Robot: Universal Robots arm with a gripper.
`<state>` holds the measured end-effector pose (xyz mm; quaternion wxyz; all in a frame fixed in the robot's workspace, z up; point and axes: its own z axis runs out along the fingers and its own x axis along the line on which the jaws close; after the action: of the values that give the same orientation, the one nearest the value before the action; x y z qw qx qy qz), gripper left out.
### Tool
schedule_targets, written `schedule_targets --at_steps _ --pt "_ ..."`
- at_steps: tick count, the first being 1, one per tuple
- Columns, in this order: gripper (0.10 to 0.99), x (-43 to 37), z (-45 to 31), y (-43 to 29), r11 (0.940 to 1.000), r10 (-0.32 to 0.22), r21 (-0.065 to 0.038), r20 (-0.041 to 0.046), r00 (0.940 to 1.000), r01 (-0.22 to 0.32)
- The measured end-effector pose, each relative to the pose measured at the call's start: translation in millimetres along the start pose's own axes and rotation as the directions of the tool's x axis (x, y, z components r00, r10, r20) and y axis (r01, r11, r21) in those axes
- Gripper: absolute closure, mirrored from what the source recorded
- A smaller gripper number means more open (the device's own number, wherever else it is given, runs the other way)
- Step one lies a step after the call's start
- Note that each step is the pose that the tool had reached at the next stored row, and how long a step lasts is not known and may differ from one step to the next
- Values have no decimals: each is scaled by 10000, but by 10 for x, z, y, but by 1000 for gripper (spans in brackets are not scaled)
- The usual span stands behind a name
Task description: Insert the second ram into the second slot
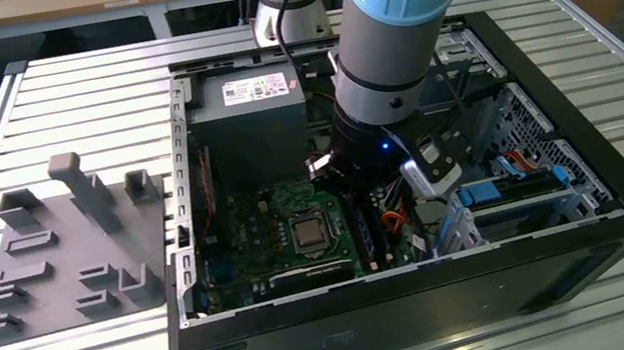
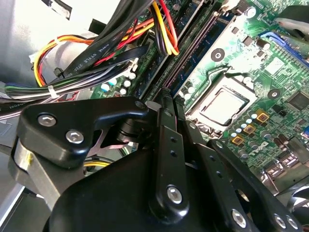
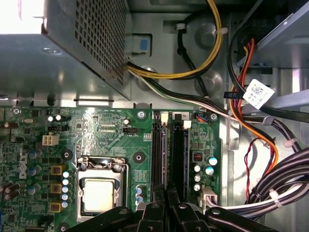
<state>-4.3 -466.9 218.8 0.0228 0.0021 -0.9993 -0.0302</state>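
Note:
In both wrist views my gripper (image 3: 167,207) (image 2: 172,105) is low over the motherboard (image 3: 111,130), at the two long memory slots beside the processor socket (image 3: 99,193). Its fingers (image 2: 164,140) stand almost together, shut on a thin dark stick, the second ram. The stick runs on from the fingertips along one slot. A neighbouring slot (image 3: 179,159) lies right beside it. In the exterior view the arm (image 1: 393,49) reaches down into the open computer case (image 1: 589,178), and a dark stick (image 1: 367,237) stands in the slots just below the wrist.
Bundles of coloured cables (image 3: 251,121) (image 2: 96,53) crowd the side of the slots. The power supply (image 1: 247,119) fills the far end of the case, and drive bays with blue clips (image 1: 515,185) sit at the exterior view's right. A grey holder fixture (image 1: 60,243) lies on the slatted table outside the case.

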Motion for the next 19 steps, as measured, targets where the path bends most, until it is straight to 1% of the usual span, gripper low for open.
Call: schedule_targets --at_steps 7,13,15,16,18,19 --pt "949 -2 23 -2 10000 74 -4 4 10000 -74" --pt "949 -3 25 -2 10000 77 -3 5 10000 -77" --pt "941 -3 25 -2 10000 77 -3 5 10000 -77" --pt "878 -3 25 -2 10000 76 -3 5 10000 -76" --pt "878 -2 9 -1 10000 77 -3 5 10000 -77" --pt "878 -1 -15 1 10000 77 -5 5 10000 -77"
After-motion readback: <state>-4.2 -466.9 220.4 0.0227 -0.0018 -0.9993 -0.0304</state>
